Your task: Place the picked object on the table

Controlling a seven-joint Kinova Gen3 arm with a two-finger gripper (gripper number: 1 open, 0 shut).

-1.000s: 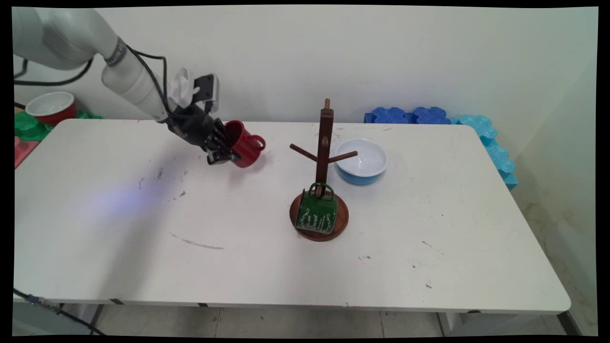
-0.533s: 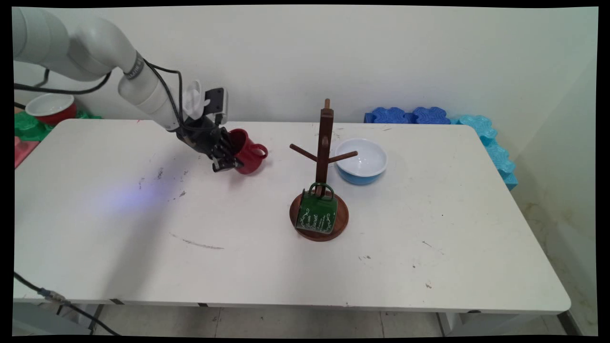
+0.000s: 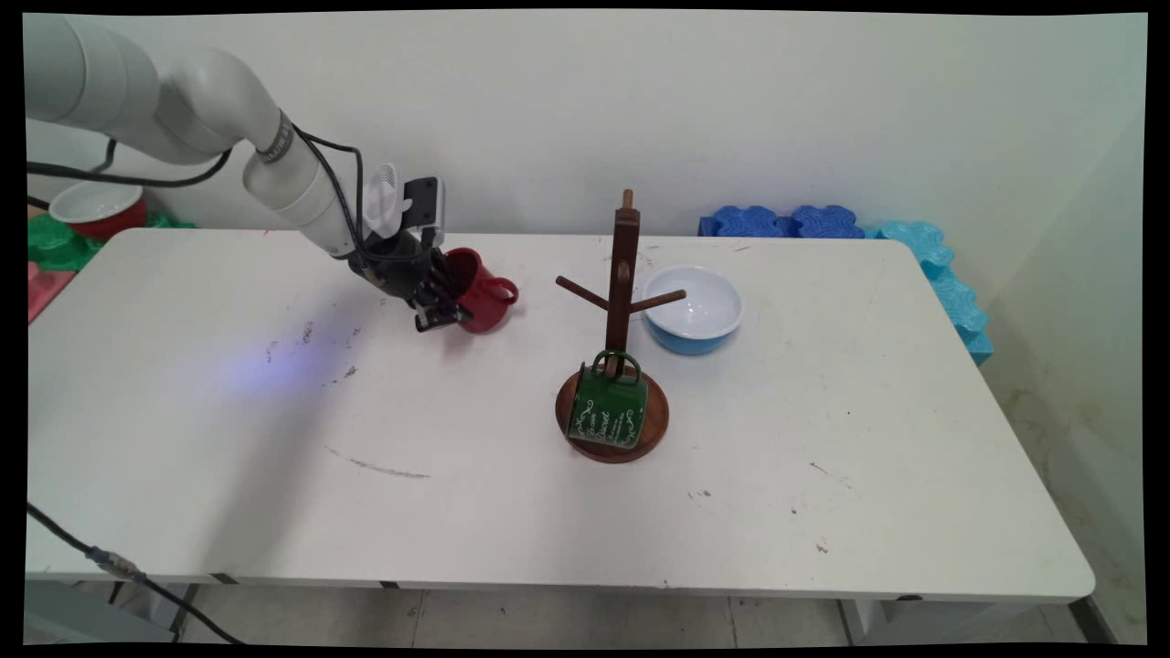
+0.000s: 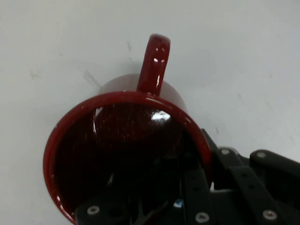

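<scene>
Bare white table (image 3: 439, 512) lay open at 6 and 9 o'clock of the gripper (image 3: 445, 311), mug tree (image 3: 622, 302) with green mug (image 3: 607, 409) stood at 4 o'clock, blue bowl (image 3: 693, 315) beyond at 3 o'clock.

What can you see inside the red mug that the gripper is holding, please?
The red mug looks empty apart from one black finger of the gripper reaching inside its rim. The linkage hides the lower inside wall.

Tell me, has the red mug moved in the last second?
Yes. The red mug, held by the gripper, has shifted slightly right, toward the wooden mug tree, which has stayed put.
</scene>
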